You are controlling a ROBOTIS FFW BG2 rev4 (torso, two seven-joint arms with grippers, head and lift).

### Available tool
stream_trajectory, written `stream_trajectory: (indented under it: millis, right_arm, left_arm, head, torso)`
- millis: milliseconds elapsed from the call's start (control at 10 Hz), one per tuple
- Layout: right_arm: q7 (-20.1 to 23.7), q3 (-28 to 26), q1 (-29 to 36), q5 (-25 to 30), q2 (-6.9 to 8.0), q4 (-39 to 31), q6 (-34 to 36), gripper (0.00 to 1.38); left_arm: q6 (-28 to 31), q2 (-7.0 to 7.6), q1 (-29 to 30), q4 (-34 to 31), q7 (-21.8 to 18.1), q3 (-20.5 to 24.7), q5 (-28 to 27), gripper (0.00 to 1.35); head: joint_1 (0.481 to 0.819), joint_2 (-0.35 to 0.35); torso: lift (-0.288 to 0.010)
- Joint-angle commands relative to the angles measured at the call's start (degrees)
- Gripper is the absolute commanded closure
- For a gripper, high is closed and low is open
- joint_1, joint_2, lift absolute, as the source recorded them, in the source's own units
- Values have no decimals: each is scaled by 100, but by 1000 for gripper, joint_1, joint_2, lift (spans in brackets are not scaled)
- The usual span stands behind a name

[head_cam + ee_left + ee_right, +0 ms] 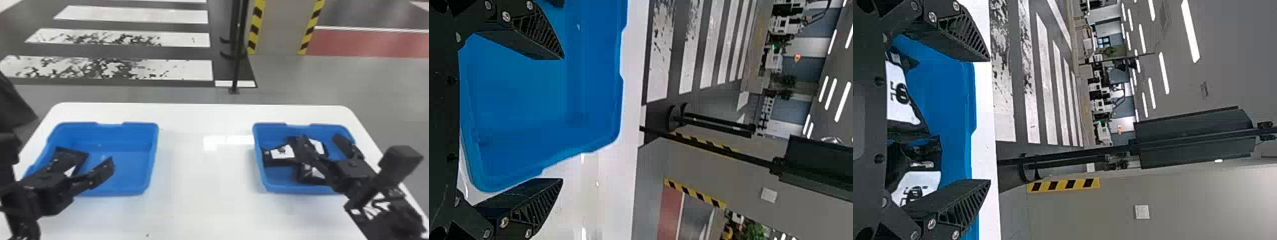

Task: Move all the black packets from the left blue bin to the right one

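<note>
Nearest the robot, a small dark speck (147,235) lies on the white table (204,194). The left arm comes in at the head view's lower left; its gripper (85,161) is over the left blue bin (127,140). I note its two fingers standing wide apart in the left wrist view, grip empty. The right arm comes in at lower right, its gripper (320,138) over the right blue bin (268,135), fingers likewise widely spread and holding nothing. Inside the left bin, toward its left side, lies one black packet (78,156) with a patch of white label, partly hidden by the gripper; I cannot tell whether a finger touches it. Inside the right bin several black packets (267,161) with white labels lie close together, some overlapping; the gripper covers part of them, so I cannot give a sure count. The bins sit well apart, bare tabletop between. Past the table's far edge, a thin black post (237,60) stands on the grey floor. To its left the dark floor carries white stripes (178,68), worn in places; to its right is a grey panel (279,28) edged in yellow-and-black hazard bands, with a red floor strip (367,43) farther right.
</note>
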Motion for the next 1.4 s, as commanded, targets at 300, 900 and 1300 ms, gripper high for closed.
stream_trajectory:
  millis: [300, 900, 1300]
  right_arm:
    - [107, 413, 853, -316, 127, -665, -30, 127]
    - [212, 516, 726, -498, 109, -510, -2, 130]
    - [212, 516, 698, -601, 109, -482, 26, 134]
  left_arm:
    - [785, 168, -758, 680, 150, 80, -875, 179]
    - [1404, 299, -2108, 2340, 519, -69, -1652, 179]
    - [1559, 317, -2671, 3169, 563, -332, -1777, 240]
  head:
    - [695, 114]
    - [695, 221]
    - [695, 234]
  torso:
    - [-140]
    - [-140]
    - [-140]
